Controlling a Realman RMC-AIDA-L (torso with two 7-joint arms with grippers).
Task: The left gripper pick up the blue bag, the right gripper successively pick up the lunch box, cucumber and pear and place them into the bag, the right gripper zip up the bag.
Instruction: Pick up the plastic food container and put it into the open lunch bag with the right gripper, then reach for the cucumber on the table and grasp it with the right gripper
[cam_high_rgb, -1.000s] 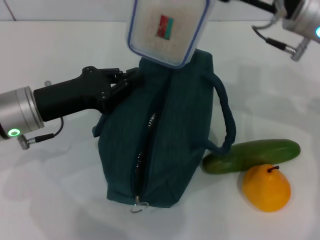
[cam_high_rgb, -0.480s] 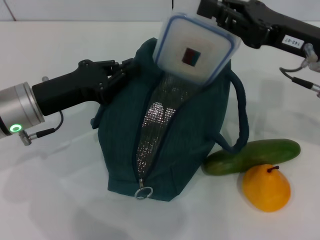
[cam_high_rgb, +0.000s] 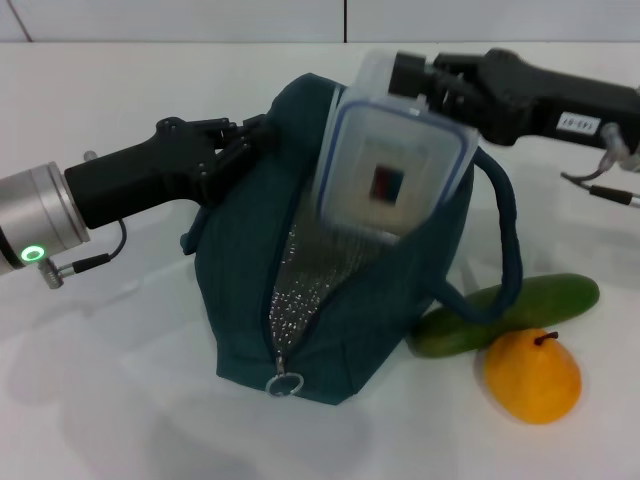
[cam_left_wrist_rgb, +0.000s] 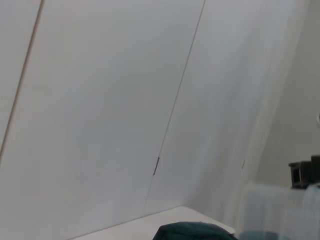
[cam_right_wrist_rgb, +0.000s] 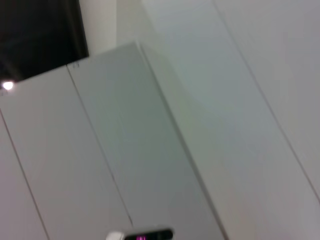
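Left end effector (cam_high_rgb: 255, 140) grips the blue bag (cam_high_rgb: 340, 330); right end effector (cam_high_rgb: 425, 85) clamps the lunch box (cam_high_rgb: 395, 175), half in; cucumber (cam_high_rgb: 545, 300), pear (cam_high_rgb: 532, 378) and zipping remain

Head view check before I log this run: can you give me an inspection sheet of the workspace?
Surface: white table, nothing spilled.
Job's things: blue bag upright, unzipped, silver lining showing; lunch box tilted, lower end inside the bag's opening; cucumber lying beside the bag under its handle loop; pear in front of the cucumber, touching it.
Clutter: nothing seen.
End effectors: left end effector shut on the bag's upper edge; right end effector shut on the lunch box's upper end.
Cables: thin leads at both wrists, off the table.
Surroundings: pale wall panels behind.
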